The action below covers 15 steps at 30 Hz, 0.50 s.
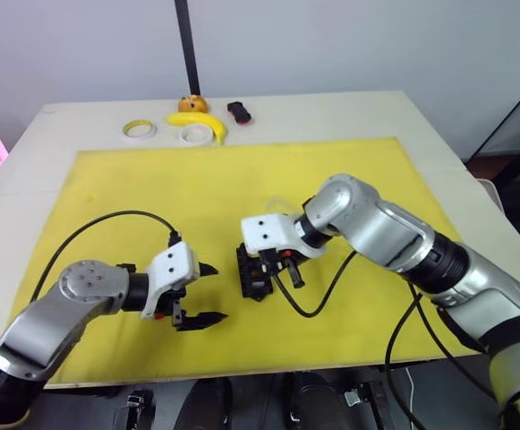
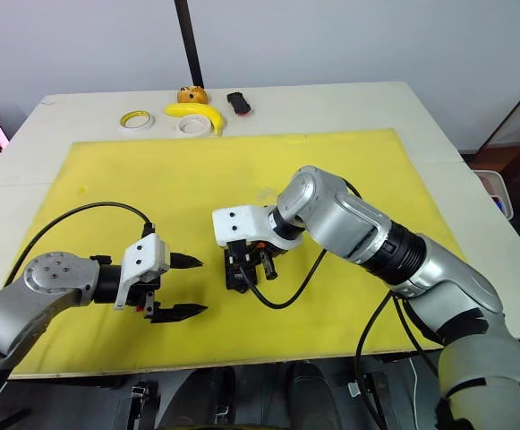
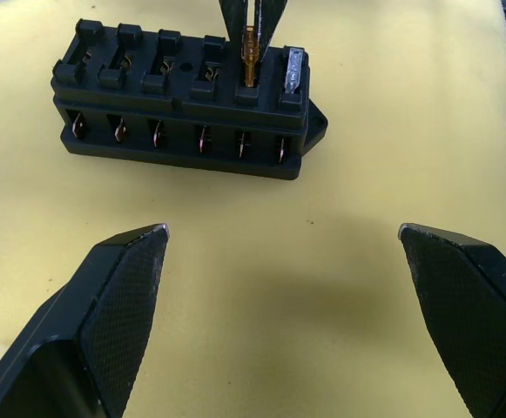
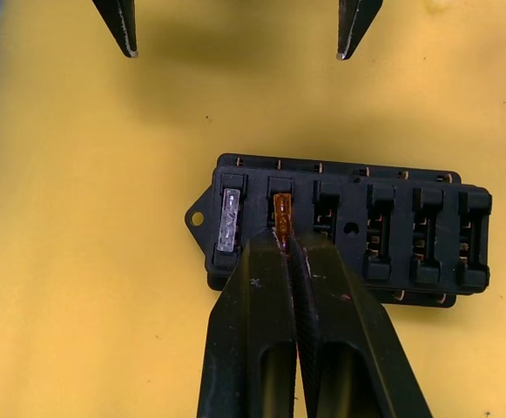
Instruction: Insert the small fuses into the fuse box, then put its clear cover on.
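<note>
My right gripper (image 4: 289, 248) is pinching the amber fuse (image 4: 281, 212) over the box (image 4: 348, 228), fingers closed on it at the second slot from the tabbed end. The grey fuse (image 4: 229, 219) is sitting in the end slot beside it. My left gripper (image 1: 203, 293) is hanging wide open, empty, just beside the box on the yellow mat (image 1: 134, 188).
</note>
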Available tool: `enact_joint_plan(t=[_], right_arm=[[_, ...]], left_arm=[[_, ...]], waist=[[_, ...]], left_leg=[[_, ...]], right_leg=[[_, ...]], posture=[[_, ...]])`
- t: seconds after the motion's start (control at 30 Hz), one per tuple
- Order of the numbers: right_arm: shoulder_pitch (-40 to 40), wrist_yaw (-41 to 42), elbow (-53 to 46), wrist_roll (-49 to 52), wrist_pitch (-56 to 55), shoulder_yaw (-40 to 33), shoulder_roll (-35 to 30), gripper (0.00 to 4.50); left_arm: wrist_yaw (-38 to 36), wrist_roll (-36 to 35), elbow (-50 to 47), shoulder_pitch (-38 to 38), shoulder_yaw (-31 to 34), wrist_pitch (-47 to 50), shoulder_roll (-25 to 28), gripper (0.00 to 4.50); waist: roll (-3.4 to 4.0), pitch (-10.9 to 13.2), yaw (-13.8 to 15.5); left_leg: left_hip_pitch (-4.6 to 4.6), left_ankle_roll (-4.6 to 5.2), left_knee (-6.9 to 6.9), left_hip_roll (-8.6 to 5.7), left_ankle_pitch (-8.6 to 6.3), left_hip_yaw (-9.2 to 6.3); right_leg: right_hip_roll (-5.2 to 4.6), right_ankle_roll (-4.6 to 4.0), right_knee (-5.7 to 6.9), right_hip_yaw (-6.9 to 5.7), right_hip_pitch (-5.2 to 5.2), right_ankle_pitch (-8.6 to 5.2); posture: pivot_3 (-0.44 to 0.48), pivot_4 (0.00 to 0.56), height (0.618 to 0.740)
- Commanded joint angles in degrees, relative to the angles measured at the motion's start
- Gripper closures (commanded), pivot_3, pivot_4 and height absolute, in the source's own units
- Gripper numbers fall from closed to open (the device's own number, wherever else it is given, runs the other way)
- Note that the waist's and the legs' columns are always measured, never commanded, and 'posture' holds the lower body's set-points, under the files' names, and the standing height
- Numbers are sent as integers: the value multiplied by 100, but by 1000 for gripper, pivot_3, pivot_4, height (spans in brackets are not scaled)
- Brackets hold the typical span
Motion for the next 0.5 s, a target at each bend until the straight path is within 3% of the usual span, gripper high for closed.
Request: enact_joint_plan(t=[0.03, 0.5], right_arm=[[14, 11, -64, -143, -34, 70, -10, 4500], [21, 75, -11, -297, -145, 147, 27, 4500]], left_arm=[[-29, 1, -153, -47, 49, -113, 3, 44], [-3, -45, -113, -142, 96, -85, -52, 44]], waist=[[0, 0, -1], [-1, -1, -4]], left_leg=[[1, 0, 1, 0, 0, 0], [3, 0, 4, 0, 0, -1]], right_leg=[[0, 0, 0, 0, 1, 0], [0, 0, 3, 0, 4, 0]], posture=[[0, 150, 740], [0, 150, 740]])
